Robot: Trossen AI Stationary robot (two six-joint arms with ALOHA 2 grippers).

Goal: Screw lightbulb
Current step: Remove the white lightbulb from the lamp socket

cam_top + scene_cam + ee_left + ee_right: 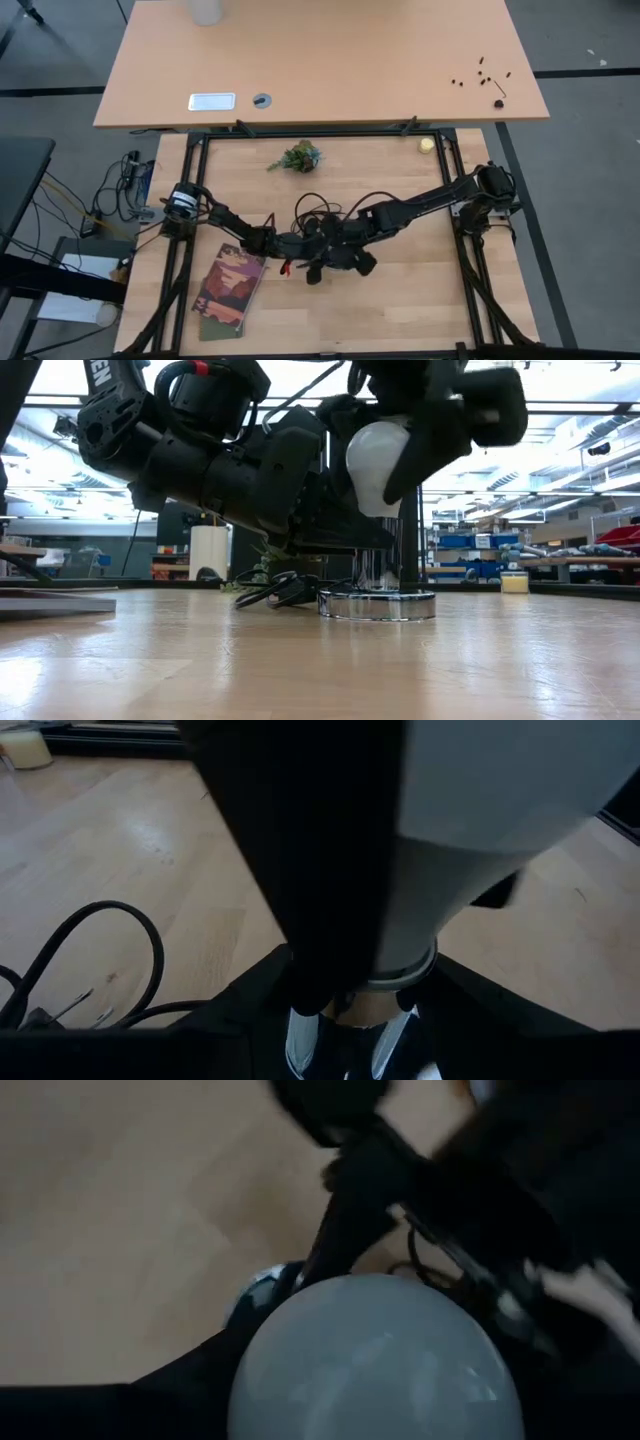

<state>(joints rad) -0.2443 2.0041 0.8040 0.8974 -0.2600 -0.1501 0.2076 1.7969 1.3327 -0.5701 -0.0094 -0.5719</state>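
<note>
- The lightbulb stands upright above the round silver socket base, its glass end up and its screw end down in the chrome stem that rises from that base.
- In the left wrist view the lightbulb's grey neck narrows down to the metal collar just over the socket.
- The socket base sits on the wooden table, roughly in the middle of it, a little toward the front edge, with a black cord coiled beside it.
- The right gripper reaches down over the lightbulb from above, one dark finger on each side of the glass; whether the fingers press the glass cannot be told.
- The left gripper comes in low from the table's left side and is clenched around the socket's stem just under the bulb.
- A small green plant lies near the table's back edge.
- A picture book lies near the front left corner.
</note>
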